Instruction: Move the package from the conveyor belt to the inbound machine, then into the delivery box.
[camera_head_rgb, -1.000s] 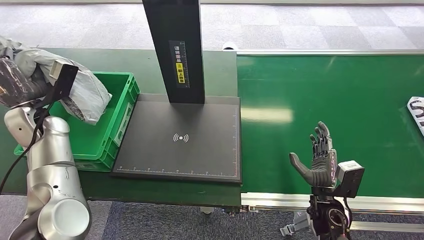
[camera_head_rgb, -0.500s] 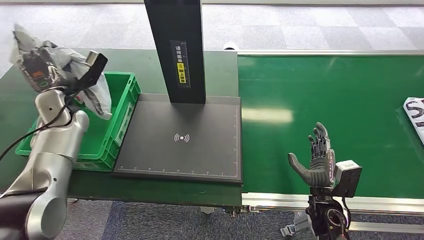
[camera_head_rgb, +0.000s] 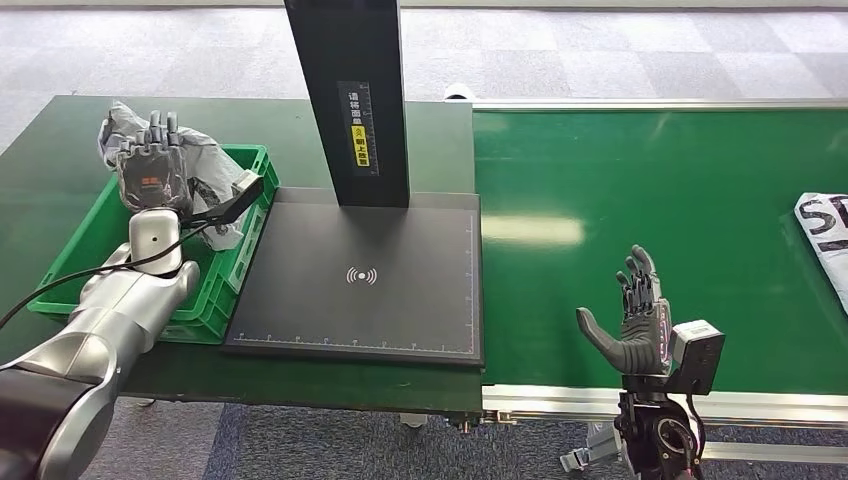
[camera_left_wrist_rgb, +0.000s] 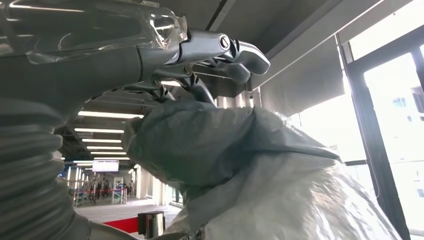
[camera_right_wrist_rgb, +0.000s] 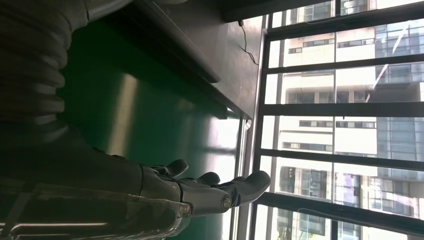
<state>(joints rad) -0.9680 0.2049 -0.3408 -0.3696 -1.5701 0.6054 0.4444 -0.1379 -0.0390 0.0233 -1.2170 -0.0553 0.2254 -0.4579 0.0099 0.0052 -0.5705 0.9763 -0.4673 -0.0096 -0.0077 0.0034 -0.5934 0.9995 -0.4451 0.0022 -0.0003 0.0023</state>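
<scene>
Over at the far left of the head view, the left hand (camera_head_rgb: 152, 168) is open over the crumpled grey plastic package (camera_head_rgb: 195, 170), fingers (camera_head_rgb: 150, 130) extended, and has let it go at the far end of the green plastic delivery box (camera_head_rgb: 75, 255). That box sits on the dark green bench (camera_head_rgb: 50, 130), just left of the flat black inbound machine (camera_head_rgb: 365, 280) with its tall black post (camera_head_rgb: 350, 90). Right of the machine runs the green conveyor belt (camera_head_rgb: 650, 190), and a white printed bag (camera_head_rgb: 825, 230) lies at its right edge. Near the belt's near rail the right hand (camera_head_rgb: 630, 315) stands upright, palm left, fingers close together and holding nothing.

On to the left wrist view: the left hand (camera_left_wrist_rgb: 150, 60) has its fingers (camera_left_wrist_rgb: 235, 55) extended over the top of the grey package (camera_left_wrist_rgb: 240, 175), which bulges out beneath them against ceiling lights and bright windows.

Right wrist view now: the right hand (camera_right_wrist_rgb: 165, 192) reaches out with fingers (camera_right_wrist_rgb: 250, 182) extended, nothing in them, the green belt (camera_right_wrist_rgb: 140, 115) beside it and a big window with buildings beyond.
</scene>
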